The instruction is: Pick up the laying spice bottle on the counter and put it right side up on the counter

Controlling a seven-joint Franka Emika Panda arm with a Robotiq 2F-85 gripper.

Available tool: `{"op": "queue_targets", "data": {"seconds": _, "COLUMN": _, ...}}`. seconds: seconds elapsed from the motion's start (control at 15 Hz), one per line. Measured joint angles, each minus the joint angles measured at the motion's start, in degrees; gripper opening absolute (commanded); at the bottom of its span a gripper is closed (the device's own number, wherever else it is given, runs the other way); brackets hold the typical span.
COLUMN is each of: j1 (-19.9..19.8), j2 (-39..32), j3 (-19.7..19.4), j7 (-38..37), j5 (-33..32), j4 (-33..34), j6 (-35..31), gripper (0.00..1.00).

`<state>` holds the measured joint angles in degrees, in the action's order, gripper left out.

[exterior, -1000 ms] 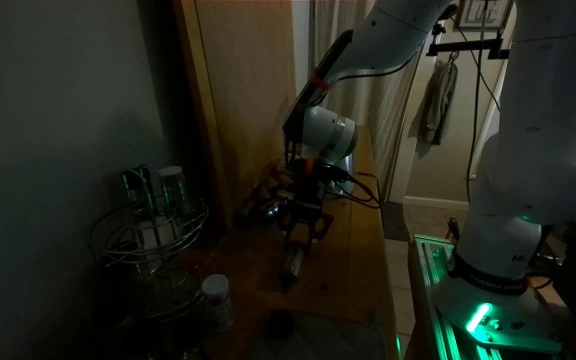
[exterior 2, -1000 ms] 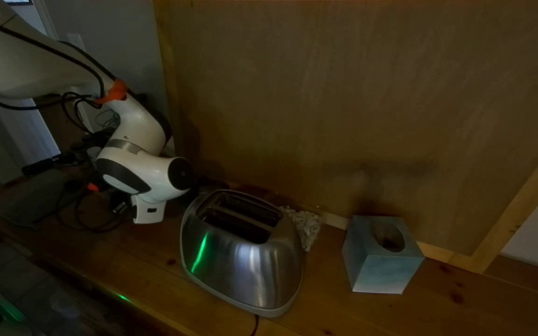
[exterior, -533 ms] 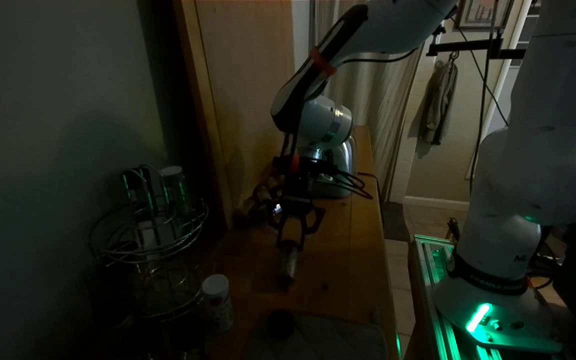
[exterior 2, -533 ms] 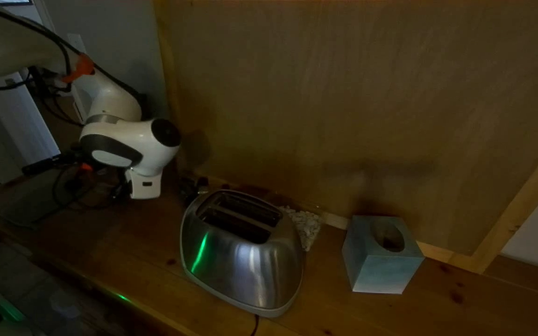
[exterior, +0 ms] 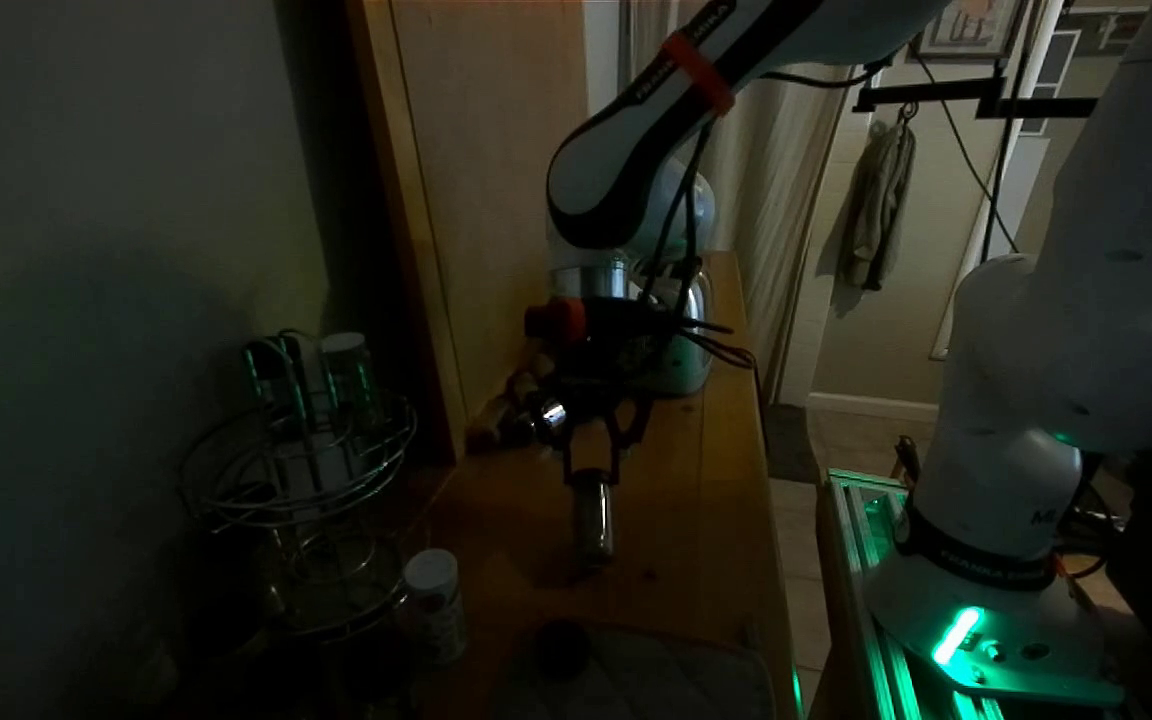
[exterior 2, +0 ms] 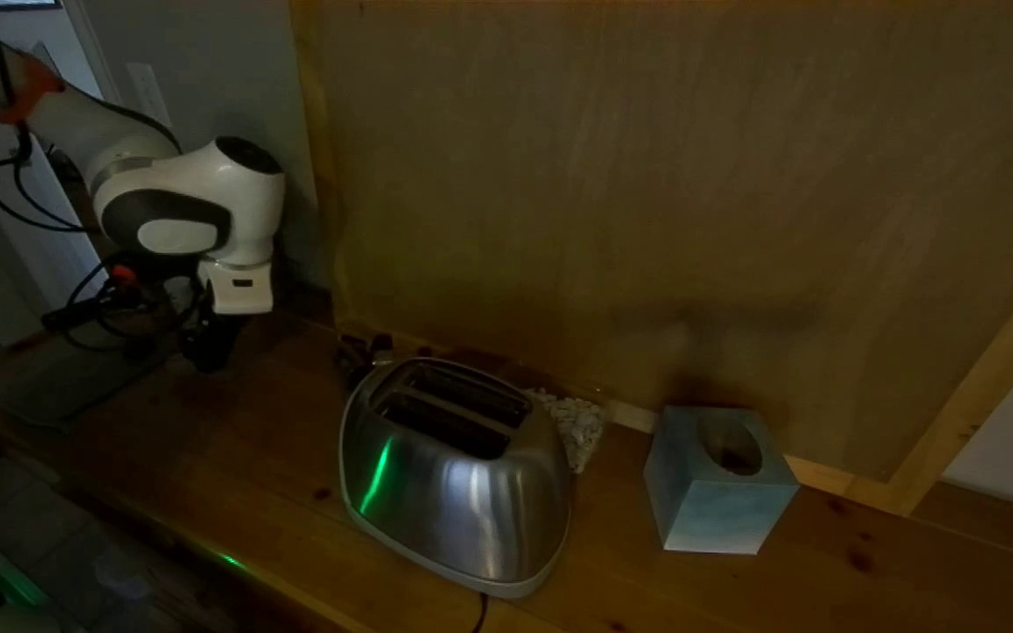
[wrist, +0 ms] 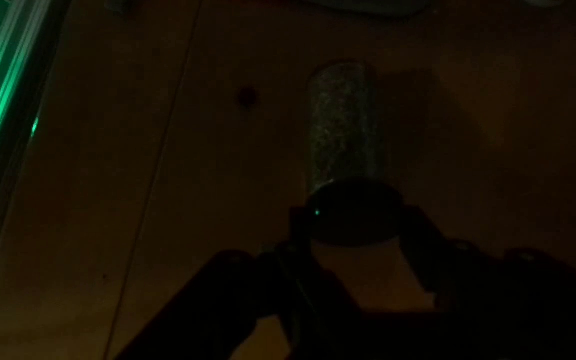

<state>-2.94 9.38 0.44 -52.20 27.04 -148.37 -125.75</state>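
"While the jaws are clenched on its dark cap (wrist: 355,217), is the spice bottle (exterior: 593,522) safe?"

"Fairly, I'd say. It's held cap-up, close to vertical, in the Robotiq gripper (exterior: 593,478) over the wooden counter (exterior: 686,530); whether its base touches the wood, I can't tell."

"So what could spoil it?"

"Letting go too soon. With the base clear of the wood, it would drop and probably topple. A lean could do the same, landing it on one edge."

"And going too low?"

"That might shove the cap up between the fingers (wrist: 420,250) or skew it, since they seem to pinch only that end."

"Anything nearby?"

"The quilted mat (exterior: 671,672). Set down across its edge, the bottle would likely rock, so I'd favour the wood."
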Motion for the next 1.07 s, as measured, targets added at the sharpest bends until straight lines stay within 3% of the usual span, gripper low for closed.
{"op": "queue_targets", "data": {"seconds": 0.67, "j1": 0.6, "j2": 5.7, "j3": 8.8, "j7": -21.1, "j5": -19.2, "j4": 0.0, "j6": -1.3, "gripper": 0.24}}
{"op": "queue_targets", "data": {"seconds": 1.07, "j1": 0.6, "j2": 5.8, "j3": 10.7, "j7": -33.0, "j5": -31.0, "j4": 0.0, "j6": -2.4, "gripper": 0.24}}
